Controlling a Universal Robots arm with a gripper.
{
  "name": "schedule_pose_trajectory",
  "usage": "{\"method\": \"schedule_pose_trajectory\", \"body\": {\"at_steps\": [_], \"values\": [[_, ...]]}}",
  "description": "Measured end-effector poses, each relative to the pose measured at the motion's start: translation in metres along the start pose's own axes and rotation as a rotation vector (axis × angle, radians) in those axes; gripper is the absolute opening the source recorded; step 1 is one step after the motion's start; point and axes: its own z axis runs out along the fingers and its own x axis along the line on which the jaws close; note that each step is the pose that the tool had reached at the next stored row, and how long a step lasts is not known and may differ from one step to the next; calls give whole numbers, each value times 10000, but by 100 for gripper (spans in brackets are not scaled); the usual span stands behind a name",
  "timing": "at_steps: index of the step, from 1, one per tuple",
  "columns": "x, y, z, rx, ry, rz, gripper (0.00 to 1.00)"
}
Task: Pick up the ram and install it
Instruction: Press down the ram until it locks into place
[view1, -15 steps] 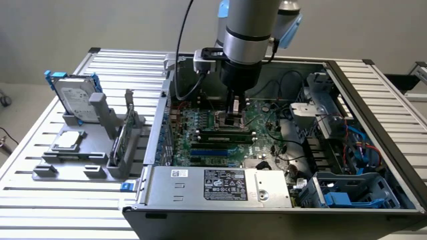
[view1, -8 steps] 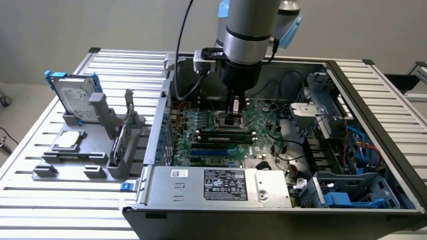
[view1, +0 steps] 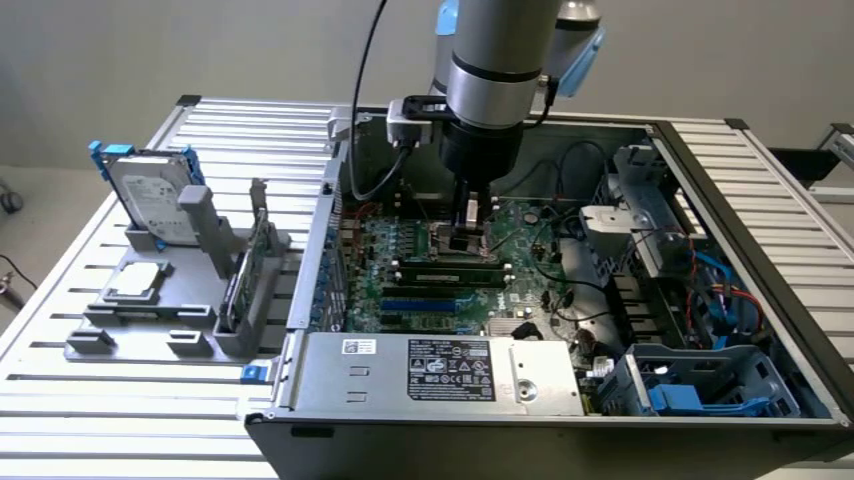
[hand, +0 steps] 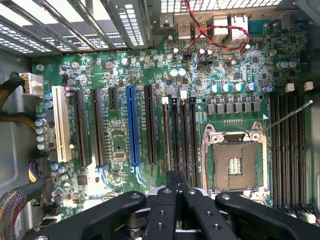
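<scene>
The ram (view1: 451, 268) is a thin green stick with dark chips, standing on edge in one of the black memory slots (hand: 185, 135) on the motherboard (hand: 120, 145). In the wrist view the ram (hand: 165, 135) appears edge-on, just beside the slots with white latches. My gripper (view1: 467, 240) hangs straight down inside the open computer case, just above the slots and close to the ram. Seen from the wrist, the gripper (hand: 175, 177) has its black fingers pressed together with nothing between them. Whether the fingertips touch the ram I cannot tell.
The CPU socket (hand: 235, 165) lies beside the slots, with a thin metal lever (hand: 290, 112) across more slots. A grey power supply (view1: 427, 370) fills the case's front. Drive cages and cables (view1: 667, 250) crowd the exterior view's right. A fixture with a hard drive (view1: 147, 195) stands at its left.
</scene>
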Motion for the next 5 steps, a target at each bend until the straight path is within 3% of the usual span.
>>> {"method": "schedule_pose_trajectory", "body": {"at_steps": [5], "values": [[0, 0, 0, 0, -1, 0, 11]]}}
